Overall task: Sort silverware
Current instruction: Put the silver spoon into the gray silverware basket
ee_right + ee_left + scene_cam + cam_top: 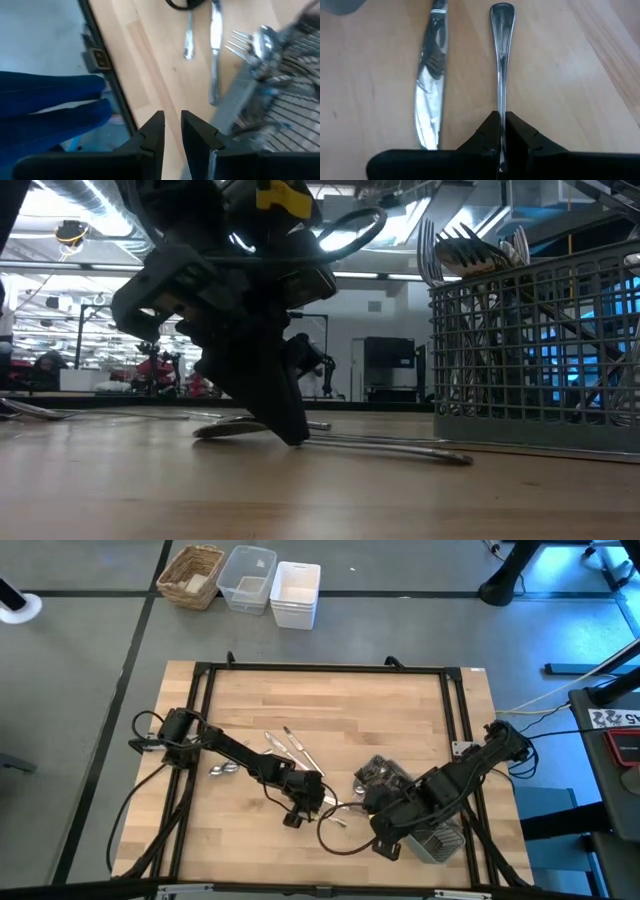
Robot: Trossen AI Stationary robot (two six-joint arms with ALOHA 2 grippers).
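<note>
Left hand (501, 131) closed on utensil handle (501, 60), knife (430, 85) beside

Nothing readable on my hands, on the silverware or on the wooden surface in any view. One marked item only: a white rectangular label (612, 719) with bold black characters, lying on the dark equipment at the right edge of the high view, off the wooden surface. The characters are too small to make out with certainty; no word or number can be confirmed. The low view's room background shows lit panels and machines, no legible sign among them. The wrist views carry no lettering either.
</note>
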